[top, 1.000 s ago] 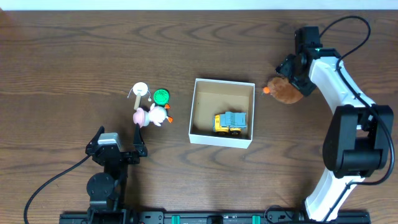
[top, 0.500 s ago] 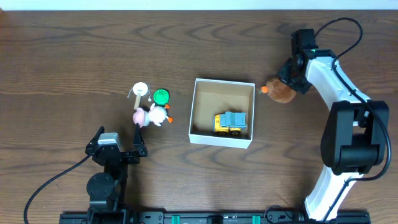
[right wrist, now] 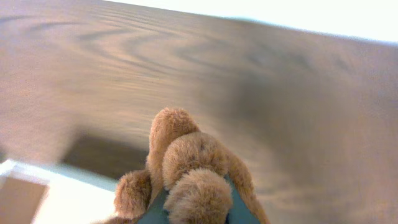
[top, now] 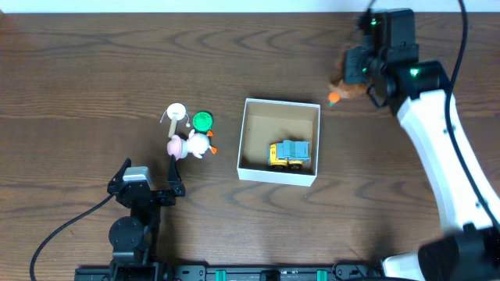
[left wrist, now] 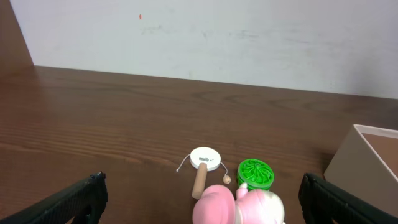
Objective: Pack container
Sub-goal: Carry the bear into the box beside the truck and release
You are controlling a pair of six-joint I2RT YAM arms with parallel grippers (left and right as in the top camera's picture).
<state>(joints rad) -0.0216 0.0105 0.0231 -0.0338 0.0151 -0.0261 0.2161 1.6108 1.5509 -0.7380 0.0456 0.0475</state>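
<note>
Right of box (top: 277,175) | right tool (top: 353,76) gripping plush (right wrist: 193,171); left tool (top: 147,182) idling, spread | risk: plush clipping wall, tumbling out.

I can read no text, label, brand or number in any view. The white disc (left wrist: 204,158) on the bench (left wrist: 93,124) carries a small dark mark, too small to make out. The toy truck (top: 291,154) in the container (top: 277,176) gives me nothing legible.
</note>
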